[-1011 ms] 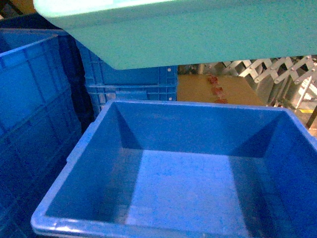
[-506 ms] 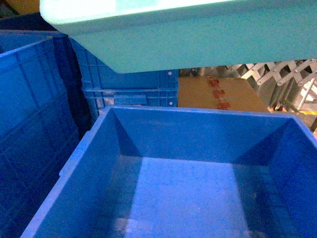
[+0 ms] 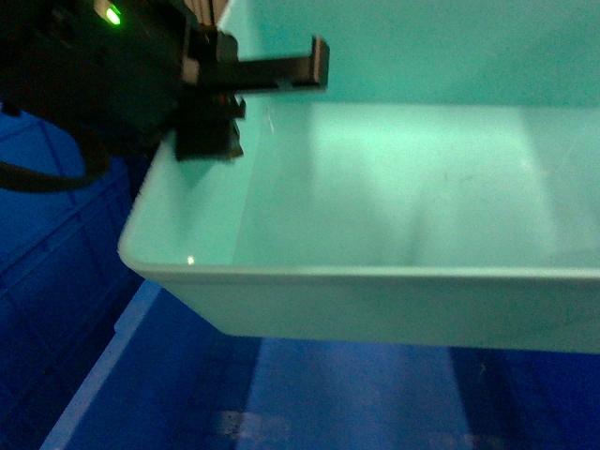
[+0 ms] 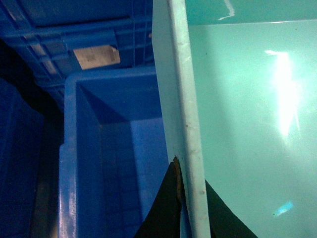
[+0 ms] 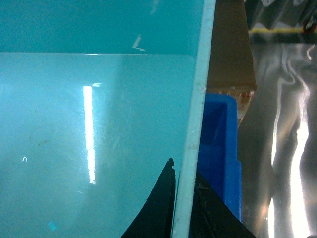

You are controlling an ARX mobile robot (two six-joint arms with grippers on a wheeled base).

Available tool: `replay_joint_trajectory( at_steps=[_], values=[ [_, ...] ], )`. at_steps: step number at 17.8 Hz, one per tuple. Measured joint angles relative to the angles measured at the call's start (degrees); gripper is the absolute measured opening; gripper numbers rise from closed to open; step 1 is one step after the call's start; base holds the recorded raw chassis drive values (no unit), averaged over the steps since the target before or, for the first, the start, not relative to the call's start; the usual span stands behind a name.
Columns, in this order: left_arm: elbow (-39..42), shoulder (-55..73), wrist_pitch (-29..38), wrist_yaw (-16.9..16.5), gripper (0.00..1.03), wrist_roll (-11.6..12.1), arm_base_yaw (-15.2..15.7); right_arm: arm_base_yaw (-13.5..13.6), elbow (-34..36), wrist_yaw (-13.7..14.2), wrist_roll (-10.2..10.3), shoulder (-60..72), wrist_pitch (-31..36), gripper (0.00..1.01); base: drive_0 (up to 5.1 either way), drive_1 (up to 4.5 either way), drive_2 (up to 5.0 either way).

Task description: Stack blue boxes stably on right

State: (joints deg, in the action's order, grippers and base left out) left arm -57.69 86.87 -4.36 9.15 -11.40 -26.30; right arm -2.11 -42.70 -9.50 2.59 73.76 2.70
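Each pincer (image 4: pixel 185 208) seemingly pinches the turquoise tub's (image 3: pixel 394 197) opposite rims.

Light turquoise smooth plastic tub (image 3: pixel 403 216), open-topped, empty, rounded rim, sloping walls: held up roughly level, directly above darker blue smooth plastic tub (image 4: pixel 106 148), also open and empty. Gap between them visible; not nested.

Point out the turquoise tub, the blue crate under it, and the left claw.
Turquoise tub (image 3: pixel 394 187): head view, on its inside floor.
Blue crate (image 4: pixel 84 163): left wrist view, on its left wall.
Left claw (image 4: pixel 184 198): left wrist view, on the tub rim pinched between its two dark fingers.
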Motion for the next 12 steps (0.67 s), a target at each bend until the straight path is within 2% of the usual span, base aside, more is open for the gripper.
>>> replay_joint_trajectory(
  at_steps=[3,6,9,10,12],
  values=[
    [-7.1,11.0,-2.1,-1.4,0.02,2.4,1.9,1.3,-1.4,2.6,-0.2,10.9,4.7,0.07,0.0,0.00,0.0],
    [-13.6,18.5,-2.9,-2.1,0.02,5.7,3.9,1.3,-5.6,2.6,-0.3,19.5,6.4,0.07,0.0,0.00,0.0],
    [-13.1,21.9,-2.9,-3.5,0.02,5.7,5.0,0.5,-6.2,1.7,-0.8,24.5,6.3,0.07,0.0,0.00,0.0],
    [-11.3,21.9,-1.8,-3.7,0.02,5.4,5.2,-0.3,-5.9,0.6,-0.8,24.8,6.6,0.07,0.0,0.00,0.0],
    [-9.9,21.9,-1.0,-4.4,0.02,4.7,5.4,-0.7,-5.4,0.4,-0.8,24.8,6.6,0.07,0.0,0.00,0.0]
  ],
)
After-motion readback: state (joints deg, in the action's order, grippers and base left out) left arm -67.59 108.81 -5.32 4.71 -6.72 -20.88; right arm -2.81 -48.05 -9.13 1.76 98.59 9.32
